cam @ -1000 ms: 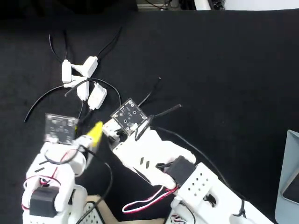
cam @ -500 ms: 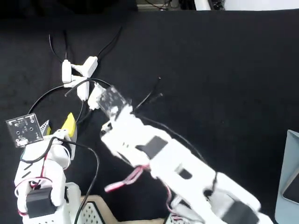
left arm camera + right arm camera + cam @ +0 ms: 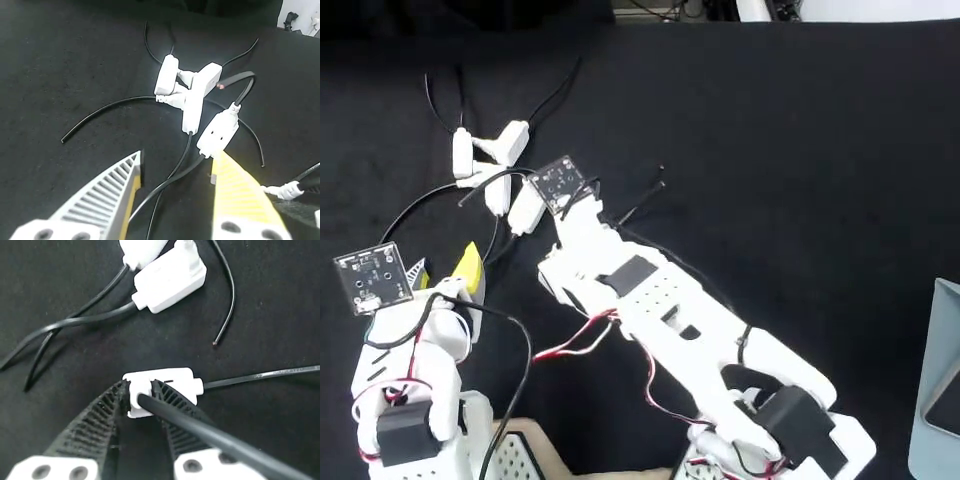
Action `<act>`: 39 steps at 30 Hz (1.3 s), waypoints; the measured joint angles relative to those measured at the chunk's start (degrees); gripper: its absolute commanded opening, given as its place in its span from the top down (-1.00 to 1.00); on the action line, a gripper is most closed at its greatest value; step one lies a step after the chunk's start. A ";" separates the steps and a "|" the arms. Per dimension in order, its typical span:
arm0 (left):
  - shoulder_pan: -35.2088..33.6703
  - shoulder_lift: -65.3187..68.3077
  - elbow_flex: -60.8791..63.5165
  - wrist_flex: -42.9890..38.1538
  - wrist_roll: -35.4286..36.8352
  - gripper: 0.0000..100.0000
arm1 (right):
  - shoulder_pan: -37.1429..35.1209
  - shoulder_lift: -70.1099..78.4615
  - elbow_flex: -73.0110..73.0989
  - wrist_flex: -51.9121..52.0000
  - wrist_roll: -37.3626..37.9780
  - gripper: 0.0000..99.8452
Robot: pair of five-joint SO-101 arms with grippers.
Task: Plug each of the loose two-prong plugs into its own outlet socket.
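Black table [image 3: 800, 150] under both arms. R arm [image 3: 660, 300] stretches across the middle. L arm [image 3: 415, 370] sits at the near corner.

White cluster of plugs & sockets [image 3: 187, 87] lies well beyond the L fingertips, its cables fanning out on the cloth.

Outlet socket [image 3: 218, 131] lies flat, slots up, just past the yellow finger [image 3: 240, 195] of the L gripper [image 3: 177, 156]. Seen from the R wrist, the same socket [image 3: 170, 277] is near but apart from the tips, straight ahead of them.

L gripper: fingers wide apart, nothing held. One black cable [image 3: 170, 175] runs along the table btwn them, from the socket back toward the wrist.

R gripper [image 3: 139, 387]: black fingers [image 3: 107, 420] closed onto one end of a white two-prong plug [image 3: 167, 382]. Another outlet socket sticks out sideways past one tip, w/ its thin cable [image 3: 260, 375] running on that way. Prongs can't be made out.
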 measured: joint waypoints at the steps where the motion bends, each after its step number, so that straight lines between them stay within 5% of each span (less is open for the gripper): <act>1: 0.00 0.00 0.00 0.00 0.00 0.54 | 0.00 0.00 0.00 0.00 -0.09 0.98; 39: 0.00 0.00 0.00 0.00 0.00 0.54 | -1.76 6.42 -1.41 -1.05 4.22 0.98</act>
